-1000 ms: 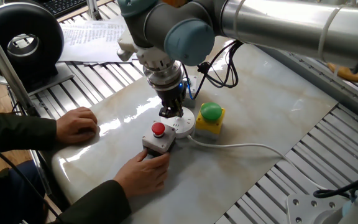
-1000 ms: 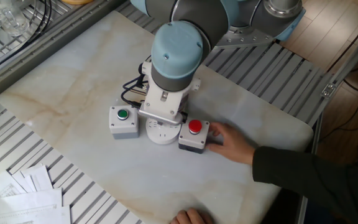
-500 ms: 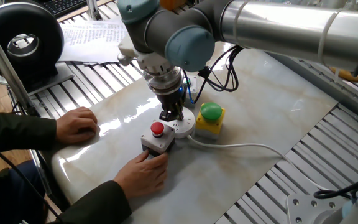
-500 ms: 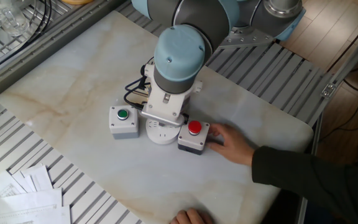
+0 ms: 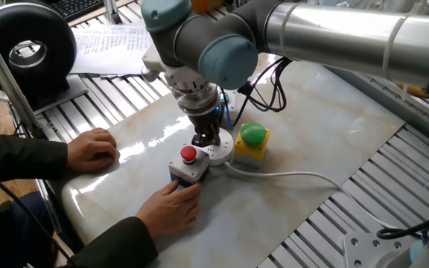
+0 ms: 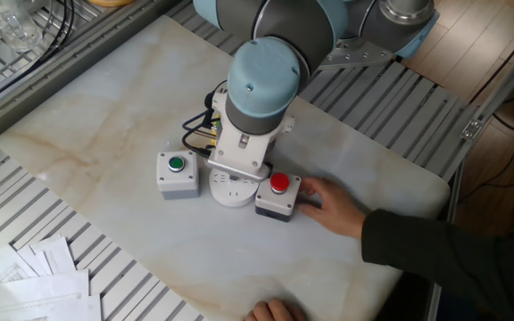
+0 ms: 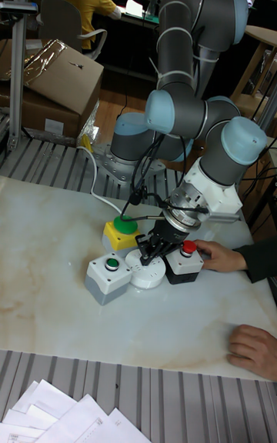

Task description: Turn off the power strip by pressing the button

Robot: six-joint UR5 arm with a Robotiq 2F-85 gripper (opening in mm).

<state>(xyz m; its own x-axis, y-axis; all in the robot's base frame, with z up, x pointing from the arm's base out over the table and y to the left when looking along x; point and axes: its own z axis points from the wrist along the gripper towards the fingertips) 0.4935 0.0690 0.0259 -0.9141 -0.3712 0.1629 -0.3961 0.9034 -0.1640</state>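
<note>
1. Power strip [image 6: 229, 190] flat on the marble table [image 6: 105, 125], wedged in a cluster: grey box with red button [image 6: 277, 196] touching its right side in the other fixed view, a pale box with a small green button [image 6: 177, 172] just to its left, yellow box with green dome [image 5: 252, 141] just behind.
2. Gripper [image 7: 156, 247] directly above the disc, tips at or almost on its face; contact not certain. Fingers closed, as the tall fixed view shows.
3. A person's hand [image 5: 171, 206] resting against the near side of the grey box; another hand [image 5: 91, 148] flat on the table to the left.
4. Likely handling: light, rigid plastic, smooth underneath, so prone to sliding on polished marble. White cord [image 5: 289, 176] trailing right, a mild tether only.
5. No grasp needed; best contact a straight downward press on the switch, location hidden beneath the wrist. Off-centre push likely to tip or skate the disc.
</note>
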